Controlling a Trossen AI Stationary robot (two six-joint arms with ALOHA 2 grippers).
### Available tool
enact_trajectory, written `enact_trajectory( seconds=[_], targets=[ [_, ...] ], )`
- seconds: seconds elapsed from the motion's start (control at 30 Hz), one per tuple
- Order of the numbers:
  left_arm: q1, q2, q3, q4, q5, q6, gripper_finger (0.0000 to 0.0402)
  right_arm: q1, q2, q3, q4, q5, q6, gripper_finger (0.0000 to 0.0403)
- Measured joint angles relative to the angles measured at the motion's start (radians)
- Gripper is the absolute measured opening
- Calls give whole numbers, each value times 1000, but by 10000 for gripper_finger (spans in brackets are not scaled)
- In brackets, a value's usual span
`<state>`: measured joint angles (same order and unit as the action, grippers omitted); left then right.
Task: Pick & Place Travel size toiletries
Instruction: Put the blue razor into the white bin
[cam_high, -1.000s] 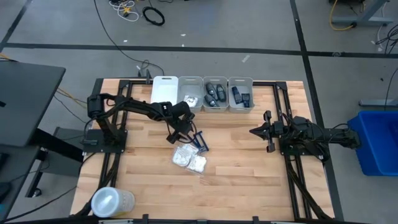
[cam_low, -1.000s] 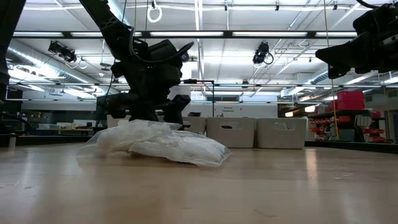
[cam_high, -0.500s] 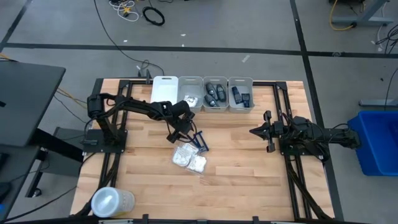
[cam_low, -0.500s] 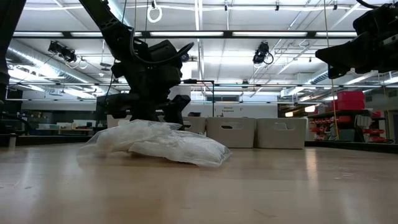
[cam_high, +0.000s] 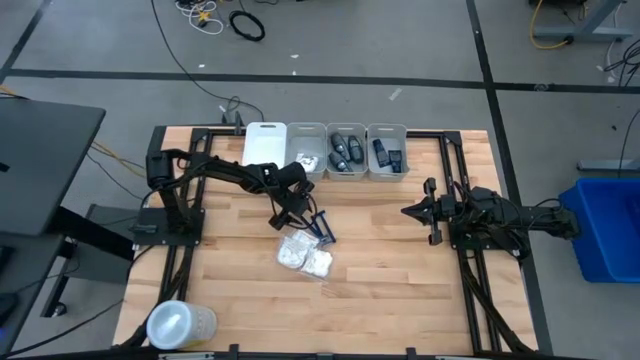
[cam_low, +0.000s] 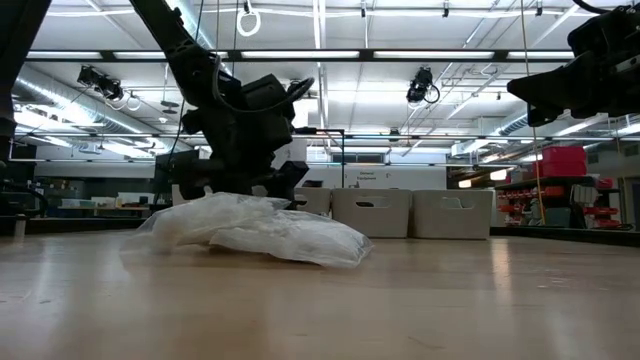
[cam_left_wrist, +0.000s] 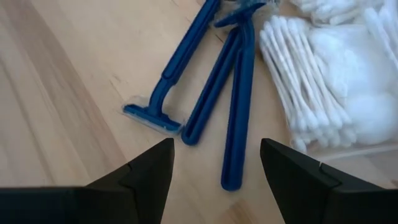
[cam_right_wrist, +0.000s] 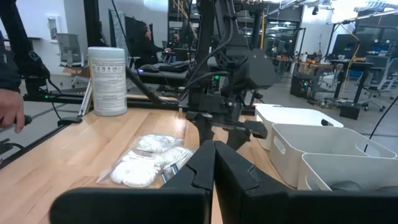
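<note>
Three dark blue razors (cam_left_wrist: 233, 93) lie flat on the wood, side by side, just right of table centre-left (cam_high: 321, 226). Clear packets of white cotton swabs and pads (cam_high: 305, 256) lie beside them toward the near edge, seen as a crinkly heap (cam_low: 250, 228) in the low view. My left gripper (cam_left_wrist: 214, 149) is open and hovers right over the razors (cam_high: 285, 216), with its fingers on either side of two handles' free ends. My right gripper (cam_right_wrist: 212, 163) is shut and waits above the table's right part (cam_high: 412, 212).
Four white bins (cam_high: 347, 151) line the far edge; two bins hold dark small containers. A large white lidded canister (cam_high: 180, 325) stands at the near left corner. A person's hand (cam_right_wrist: 9, 109) shows beyond the table.
My left gripper has sunk a little toward the razors, still open. The razors and packets lie as before.
</note>
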<state>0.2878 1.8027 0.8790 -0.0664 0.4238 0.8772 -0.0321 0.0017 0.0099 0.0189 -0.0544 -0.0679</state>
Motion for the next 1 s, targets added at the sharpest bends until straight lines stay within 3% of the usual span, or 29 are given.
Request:
enact_trajectory(
  seconds=[0.43, 1.0],
  targets=[
    [9, 34, 1, 8, 27, 23, 243, 0, 0, 0, 0, 0, 0, 14],
    [8, 34, 0, -8, 28, 10, 123, 0, 0, 0, 0, 0, 0, 14]
  ],
)
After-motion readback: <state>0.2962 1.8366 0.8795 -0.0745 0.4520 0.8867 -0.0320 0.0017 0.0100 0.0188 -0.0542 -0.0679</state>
